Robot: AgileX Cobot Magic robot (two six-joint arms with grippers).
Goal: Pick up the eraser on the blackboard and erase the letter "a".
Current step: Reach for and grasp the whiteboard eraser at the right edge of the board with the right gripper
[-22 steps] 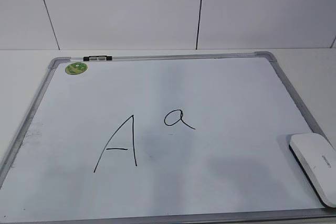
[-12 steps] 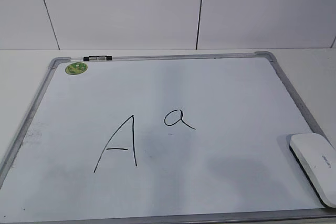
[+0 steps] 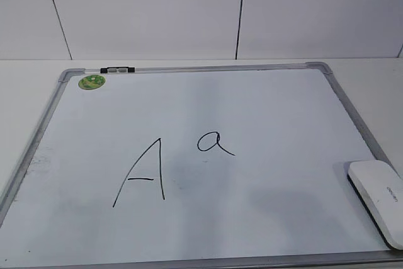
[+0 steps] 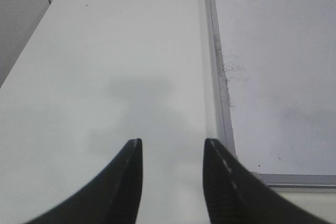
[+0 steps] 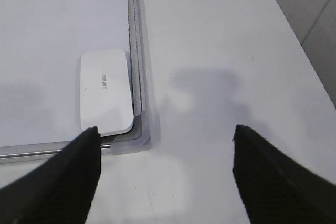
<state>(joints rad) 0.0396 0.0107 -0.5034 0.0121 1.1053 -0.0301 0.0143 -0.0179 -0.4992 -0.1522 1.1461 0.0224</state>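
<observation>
Almost nothing has changed over the last second — the eraser (image 5: 106, 92) sits where it was, so pickup has not begun. The right gripper (image 5: 165, 129) hangs wide open and empty; the eraser lies ahead and left of it, in the blackboard (image 5: 52, 24) corner, long axis along the side frame — pointing straight away. The left gripper (image 4: 172, 148), partly open, holds nothing. The letter "a" (image 3: 215, 142) is intact.

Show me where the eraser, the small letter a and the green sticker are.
eraser (image 3: 378, 196), exterior view, middle of its white top.
letter "a" (image 3: 211, 142), exterior view, on its loop.
green sticker (image 3: 92, 82), exterior view, its centre.
</observation>
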